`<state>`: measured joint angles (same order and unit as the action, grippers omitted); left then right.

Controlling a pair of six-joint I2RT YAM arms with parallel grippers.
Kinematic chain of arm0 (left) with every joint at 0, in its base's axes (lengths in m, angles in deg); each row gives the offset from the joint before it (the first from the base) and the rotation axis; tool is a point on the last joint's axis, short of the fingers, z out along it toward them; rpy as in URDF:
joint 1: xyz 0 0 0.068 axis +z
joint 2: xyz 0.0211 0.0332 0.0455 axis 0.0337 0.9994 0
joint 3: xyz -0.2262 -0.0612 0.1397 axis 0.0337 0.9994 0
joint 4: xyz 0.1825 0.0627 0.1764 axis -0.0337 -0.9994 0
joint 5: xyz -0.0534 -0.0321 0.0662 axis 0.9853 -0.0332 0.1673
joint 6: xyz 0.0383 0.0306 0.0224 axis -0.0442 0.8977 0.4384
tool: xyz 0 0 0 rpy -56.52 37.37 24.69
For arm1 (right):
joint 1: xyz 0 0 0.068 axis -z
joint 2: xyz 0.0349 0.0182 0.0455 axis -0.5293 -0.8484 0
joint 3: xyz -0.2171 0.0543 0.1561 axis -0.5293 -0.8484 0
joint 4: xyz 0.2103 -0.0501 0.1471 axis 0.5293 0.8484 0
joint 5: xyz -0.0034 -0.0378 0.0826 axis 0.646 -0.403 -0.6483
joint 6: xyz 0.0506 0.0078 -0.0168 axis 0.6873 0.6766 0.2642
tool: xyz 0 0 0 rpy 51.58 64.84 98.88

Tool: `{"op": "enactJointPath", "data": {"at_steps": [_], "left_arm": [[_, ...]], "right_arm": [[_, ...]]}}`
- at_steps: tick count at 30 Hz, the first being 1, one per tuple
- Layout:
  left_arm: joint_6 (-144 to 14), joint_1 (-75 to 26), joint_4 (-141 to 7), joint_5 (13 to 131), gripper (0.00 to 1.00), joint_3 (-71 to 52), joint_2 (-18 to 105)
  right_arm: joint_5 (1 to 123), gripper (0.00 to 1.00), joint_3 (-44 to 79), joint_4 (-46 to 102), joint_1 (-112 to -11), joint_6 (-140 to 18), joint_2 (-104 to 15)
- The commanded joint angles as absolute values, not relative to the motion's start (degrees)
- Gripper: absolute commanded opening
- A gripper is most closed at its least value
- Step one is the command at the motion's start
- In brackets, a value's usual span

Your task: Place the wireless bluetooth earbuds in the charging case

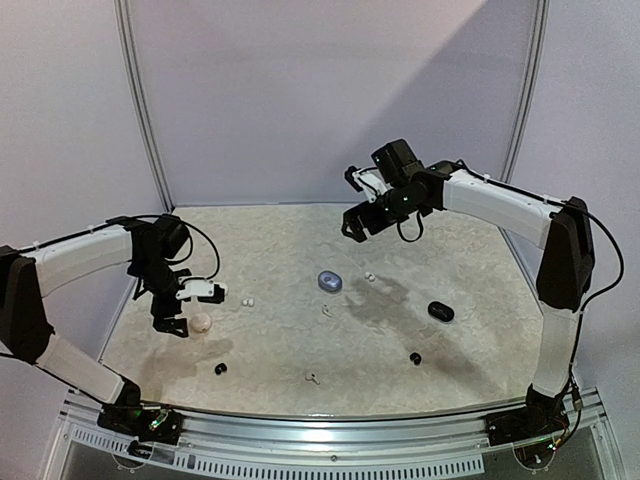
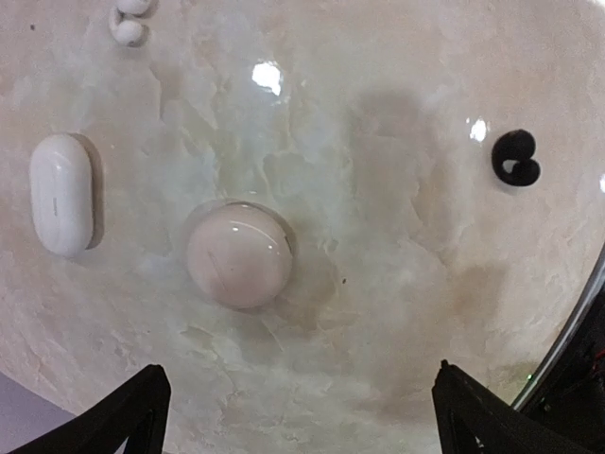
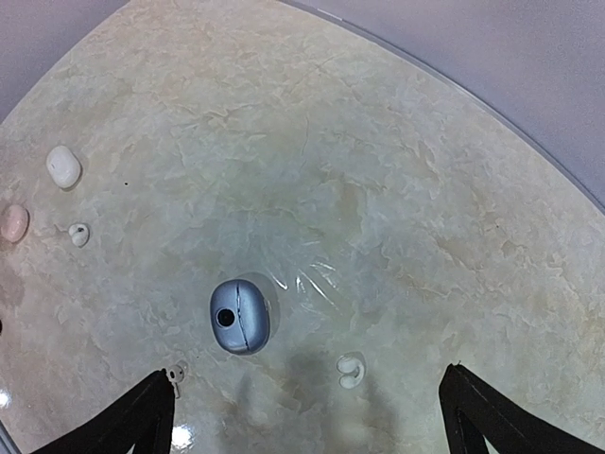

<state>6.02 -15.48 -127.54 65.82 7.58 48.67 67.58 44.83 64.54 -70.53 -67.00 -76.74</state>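
Over the blue case (image 3: 239,317), our right gripper (image 3: 307,416) hangs spread and empty, like the left gripper (image 2: 302,411); a bud (image 3: 351,370) could skid away if we pinch off-centre.

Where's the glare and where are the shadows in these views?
Top external: the right arm shadows the table beside the blue case. Left wrist: two glare spots on the table, one near the black earbud. Right wrist: soft shadow just below the blue case.
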Motion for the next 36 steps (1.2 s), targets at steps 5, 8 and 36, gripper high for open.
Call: {"op": "enactJointPath", "data": {"at_steps": [5,8,36], "left_arm": [[8.0,-12.0,-124.4,67.9,0.99,5.2,60.3],[4.7,-11.9,-122.0,67.8,0.91,0.4,65.6],[5.2,-15.0,-117.7,66.5,0.56,6.1,69.9]], "right_arm": [[66.8,0.99,43.3,62.4,-71.2,-66.6,-75.8],[67.2,0.99,41.5,62.1,-71.9,-66.8,-74.6],[66.2,0.99,40.5,63.8,-72.9,-70.1,-75.2]]}}
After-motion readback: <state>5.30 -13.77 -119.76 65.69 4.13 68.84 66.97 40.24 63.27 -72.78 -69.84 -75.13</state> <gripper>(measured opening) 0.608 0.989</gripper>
